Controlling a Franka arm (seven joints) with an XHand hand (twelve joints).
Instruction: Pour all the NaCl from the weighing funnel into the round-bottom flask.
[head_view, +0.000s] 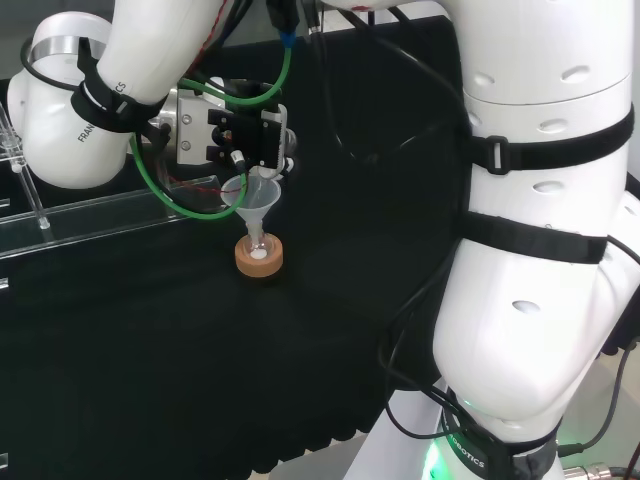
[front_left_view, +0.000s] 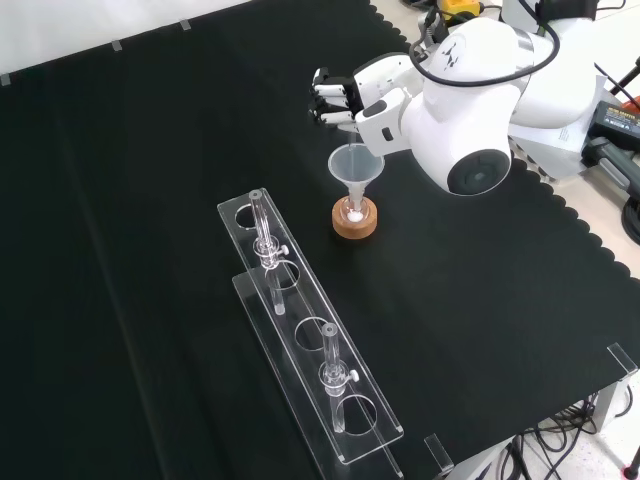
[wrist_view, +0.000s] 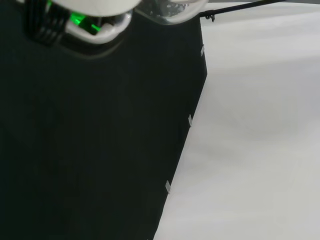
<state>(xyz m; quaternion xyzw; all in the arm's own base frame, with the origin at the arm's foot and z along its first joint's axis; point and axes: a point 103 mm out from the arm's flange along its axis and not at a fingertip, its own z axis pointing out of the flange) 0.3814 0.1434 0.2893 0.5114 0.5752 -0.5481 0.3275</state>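
Observation:
A round-bottom flask (front_left_view: 353, 212) sits in a cork ring (front_left_view: 355, 224) on the black cloth, with a clear funnel (front_left_view: 355, 164) standing in its neck. White powder lies at the flask's bottom (head_view: 259, 254). The hand (front_left_view: 335, 95) hovers just above and behind the funnel's rim with its fingers curled. In the head view the hand (head_view: 250, 135) is directly over the funnel (head_view: 254, 203), and a small clear piece, the weighing funnel (head_view: 236, 186), hangs tilted from its fingers down to the funnel's rim. Whether the weighing funnel holds anything is too faint to tell.
A long clear rack (front_left_view: 300, 330) with glass tubes lies in front of the flask in the front view, and at the left (head_view: 100, 215) in the head view. The arm's big white link (front_left_view: 470, 110) stands right of the hand. The wrist view shows the cloth's edge (wrist_view: 187, 125).

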